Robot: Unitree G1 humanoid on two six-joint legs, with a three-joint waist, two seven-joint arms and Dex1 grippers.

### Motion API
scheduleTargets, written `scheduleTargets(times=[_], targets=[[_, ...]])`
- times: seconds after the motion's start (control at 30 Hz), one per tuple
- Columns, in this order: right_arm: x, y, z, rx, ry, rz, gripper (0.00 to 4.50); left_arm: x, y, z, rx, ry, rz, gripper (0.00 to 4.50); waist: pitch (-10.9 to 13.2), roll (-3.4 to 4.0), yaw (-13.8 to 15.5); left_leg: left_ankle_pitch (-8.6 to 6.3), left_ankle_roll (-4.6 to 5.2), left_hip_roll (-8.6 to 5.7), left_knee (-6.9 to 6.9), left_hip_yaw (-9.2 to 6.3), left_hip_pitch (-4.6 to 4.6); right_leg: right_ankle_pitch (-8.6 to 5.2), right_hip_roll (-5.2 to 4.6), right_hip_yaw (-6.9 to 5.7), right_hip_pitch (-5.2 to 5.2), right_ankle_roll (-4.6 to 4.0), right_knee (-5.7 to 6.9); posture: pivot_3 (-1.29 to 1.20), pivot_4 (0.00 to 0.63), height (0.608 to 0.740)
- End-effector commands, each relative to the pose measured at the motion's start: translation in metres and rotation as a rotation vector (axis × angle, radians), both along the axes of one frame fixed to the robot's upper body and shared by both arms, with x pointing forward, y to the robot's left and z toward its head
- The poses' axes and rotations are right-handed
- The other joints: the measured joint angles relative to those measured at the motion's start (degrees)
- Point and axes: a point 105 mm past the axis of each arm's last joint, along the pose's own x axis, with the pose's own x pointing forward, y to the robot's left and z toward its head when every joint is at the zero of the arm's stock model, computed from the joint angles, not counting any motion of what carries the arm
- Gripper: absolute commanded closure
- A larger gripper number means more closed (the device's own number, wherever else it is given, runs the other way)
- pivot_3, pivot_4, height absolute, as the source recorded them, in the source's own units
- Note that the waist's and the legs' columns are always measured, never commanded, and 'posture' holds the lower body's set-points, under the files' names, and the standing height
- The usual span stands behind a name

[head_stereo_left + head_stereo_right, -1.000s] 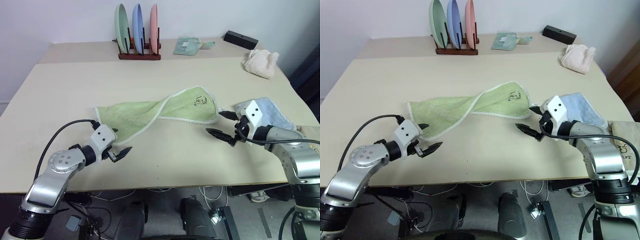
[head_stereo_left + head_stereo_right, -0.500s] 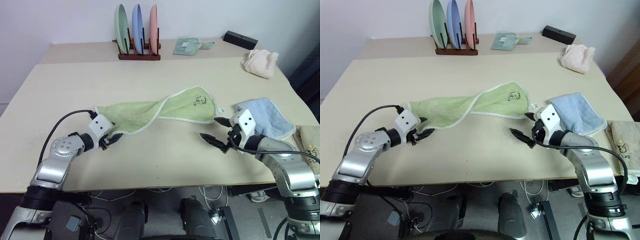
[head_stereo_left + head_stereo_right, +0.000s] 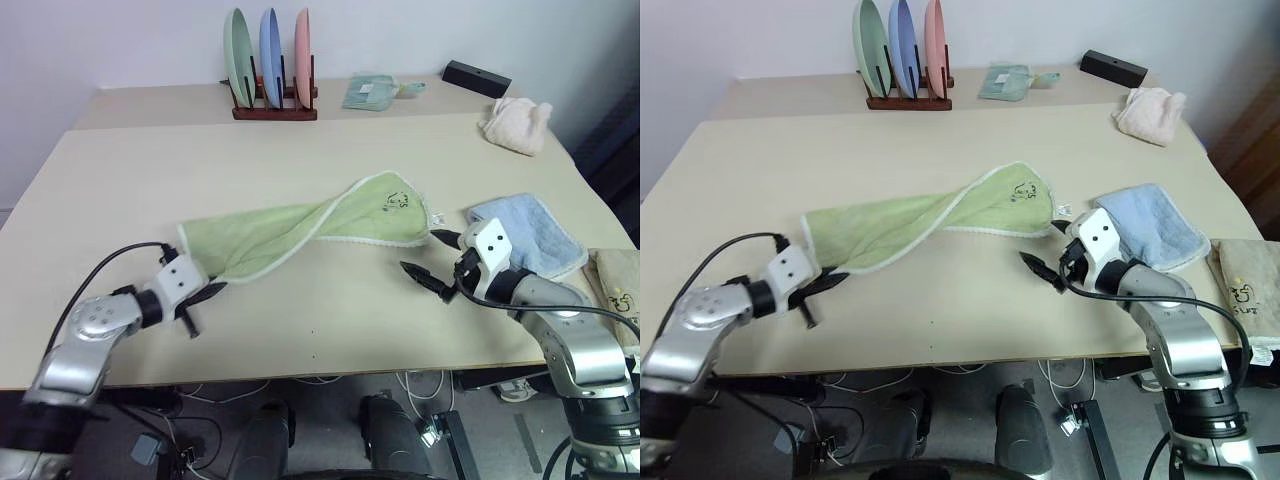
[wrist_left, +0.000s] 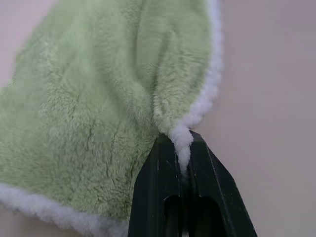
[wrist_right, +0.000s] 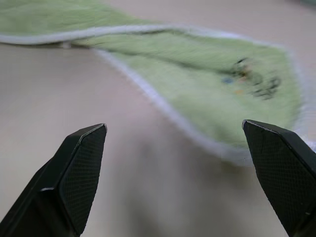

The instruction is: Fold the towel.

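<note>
The light green towel (image 3: 300, 225) lies twisted across the middle of the table, its embroidered corner (image 3: 400, 200) towards the right. My left gripper (image 3: 208, 291) is at the towel's near left corner. In the left wrist view its fingers (image 4: 163, 173) are shut on the towel's white trimmed edge (image 4: 181, 140). My right gripper (image 3: 432, 256) hovers open just off the towel's right end, with nothing between its fingers. The right wrist view shows both of its fingertips (image 5: 84, 148) wide apart before the embroidered corner (image 5: 252, 79).
A light blue towel (image 3: 535, 235) lies right behind my right gripper. A cream cloth (image 3: 517, 122), a black box (image 3: 480, 78), a green dustpan with a brush and a plate rack (image 3: 272, 70) sit at the back. A beige cloth (image 3: 620, 290) lies at the right edge.
My left gripper went from open beside the towel's near left corner to shut on its edge, then drew that corner a little leftward. The right gripper stayed open, almost in place.
</note>
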Motion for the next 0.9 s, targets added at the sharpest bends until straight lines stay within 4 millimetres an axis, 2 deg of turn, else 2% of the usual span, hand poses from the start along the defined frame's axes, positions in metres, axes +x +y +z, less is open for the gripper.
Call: scheduleTargets(times=[0.03, 0.17, 0.23, 0.3, 0.37, 0.43, 0.6, 0.73, 0.8, 0.9], targets=[[0.016, -0.003, 0.022, -0.116, -0.131, -0.003, 0.00, -0.011, 0.036, 0.011, 0.038, -0.020, 0.084, 4.45, 0.0, -0.01, 0.0, 0.00, 0.00, 0.01, 0.00, 0.00, 0.00, -0.03, 0.00, 0.00, 0.00, -0.07, -0.01, 0.00, 0.150, 0.740], [0.040, 0.001, 0.033, -0.195, -0.181, 0.016, 0.00, -0.021, 0.078, 0.006, 0.090, -0.016, 0.202, 4.45, 0.0, -0.01, 0.1, 0.00, 0.00, 0.00, 0.00, 0.02, 0.00, -0.04, 0.00, -0.01, -0.01, -0.09, -0.02, 0.00, 0.150, 0.740], [0.052, 0.004, 0.033, -0.197, -0.177, 0.011, 0.00, -0.023, 0.081, 0.005, 0.117, -0.018, 0.191, 4.45, 0.0, -0.01, 0.1, 0.00, 0.00, 0.00, 0.00, 0.03, 0.00, -0.03, 0.00, 0.00, -0.01, -0.10, -0.02, 0.00, 0.150, 0.740], [0.067, 0.006, 0.028, -0.160, -0.127, -0.021, 0.00, -0.021, 0.075, 0.008, 0.103, -0.028, 0.176, 4.45, 0.0, -0.01, 0.1, 0.00, 0.00, 0.01, -0.02, 0.03, 0.01, -0.03, 0.00, -0.01, -0.01, -0.09, -0.01, 0.00, 0.150, 0.740], [0.088, 0.005, 0.019, -0.047, -0.034, -0.100, 0.00, -0.016, 0.063, 0.012, 0.072, -0.043, 0.152, 4.45, 0.0, -0.01, 0.0, 0.00, 0.00, 0.01, -0.03, 0.03, 0.01, 0.03, 0.00, -0.01, -0.02, 0.01, -0.01, 0.00, 0.150, 0.740], [0.099, 0.005, 0.013, 0.029, 0.035, -0.147, 0.00, -0.015, 0.057, 0.013, 0.065, -0.046, 0.144, 4.45, 0.0, 0.00, 0.0, 0.00, 0.00, 0.01, -0.02, 0.03, 0.00, 0.06, 0.00, -0.01, -0.02, 0.06, 0.00, 0.00, 0.150, 0.740], [0.113, 0.027, 0.005, 0.278, 0.235, -0.107, 0.00, -0.013, 0.045, 0.010, 0.061, -0.025, 0.113, 4.45, 0.0, 0.02, 0.1, 0.00, 0.00, -0.01, -0.12, 0.02, -0.02, 0.07, 0.00, -0.01, -0.07, 0.07, -0.01, 0.00, 0.150, 0.740], [0.120, 0.044, -0.004, 0.377, 0.367, -0.084, 0.00, -0.011, 0.037, 0.010, 0.051, -0.014, 0.097, 4.45, 0.0, 0.02, -0.5, 0.01, 0.00, 0.00, -0.15, 0.02, 0.01, 0.08, 0.01, -0.01, -0.08, 0.06, 0.04, 0.00, 0.150, 0.740], [0.122, 0.049, -0.010, 0.364, 0.404, -0.084, 0.00, -0.010, 0.035, 0.011, 0.052, -0.011, 0.092, 4.45, 0.0, 0.03, -1.0, 0.01, 0.00, -0.01, -0.16, 0.01, 0.01, 0.08, 0.02, -0.01, -0.08, 0.06, 0.06, 0.00, 0.150, 0.740], [0.122, 0.056, -0.016, 0.277, 0.400, -0.046, 0.81, -0.010, 0.033, 0.012, 0.053, -0.009, 0.094, 4.50, 0.0, 0.03, -1.4, 0.01, 0.00, -0.01, -0.24, 0.01, 0.01, 0.08, 0.02, 0.00, -0.13, 0.07, 0.06, 0.00, 0.150, 0.740]])
